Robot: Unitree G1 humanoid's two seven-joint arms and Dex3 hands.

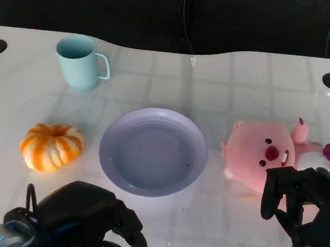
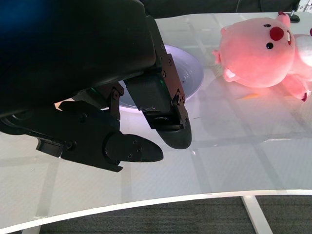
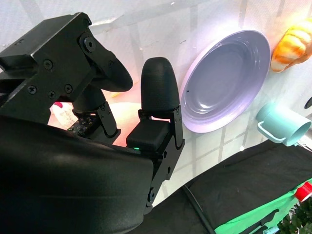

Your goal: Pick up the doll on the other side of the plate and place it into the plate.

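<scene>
The pink plush pig doll is lying on its side at 3 o'clock of the round lilac plastic plate, apart from its rim. The right hand is hovering over the doll's near edge with fingers nearly closed and holding nothing, probably preparing a grasp. The left hand is resting at 7 o'clock, fingers curled and empty. The table between doll and plate is giving free room.

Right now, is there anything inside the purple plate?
No. The purple plate holds nothing; its whole bowl shows bare in the head view. The pink doll lies on the table beside it, partly covered by the right robot hand, which hovers over it.
</scene>
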